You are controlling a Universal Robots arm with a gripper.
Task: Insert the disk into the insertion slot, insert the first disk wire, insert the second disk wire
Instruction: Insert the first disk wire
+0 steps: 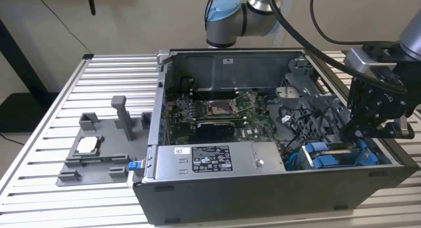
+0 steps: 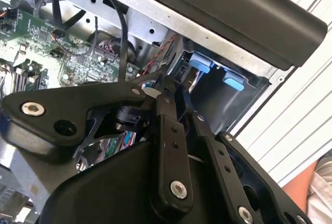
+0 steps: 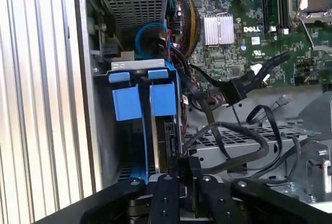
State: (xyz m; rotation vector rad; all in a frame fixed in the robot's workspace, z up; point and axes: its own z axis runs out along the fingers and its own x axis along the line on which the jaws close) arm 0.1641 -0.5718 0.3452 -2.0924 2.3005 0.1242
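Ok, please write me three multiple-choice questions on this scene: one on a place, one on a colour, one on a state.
1. In the exterior view, where over the computer case is the claw?
A) at the left end
B) at the middle
C) at the insertion slot, at the exterior view's right end

2. What colour are the slot's tabs?
A) blue
B) red
C) yellow

3. The computer case is:
A) shut by a panel
B) turned upside down
C) open, with the motherboard exposed

Answers:
1 C: the claw hangs right over the tabbed bay.
2 A: both wrist views show them blue.
3 C: the board lies in plain sight.
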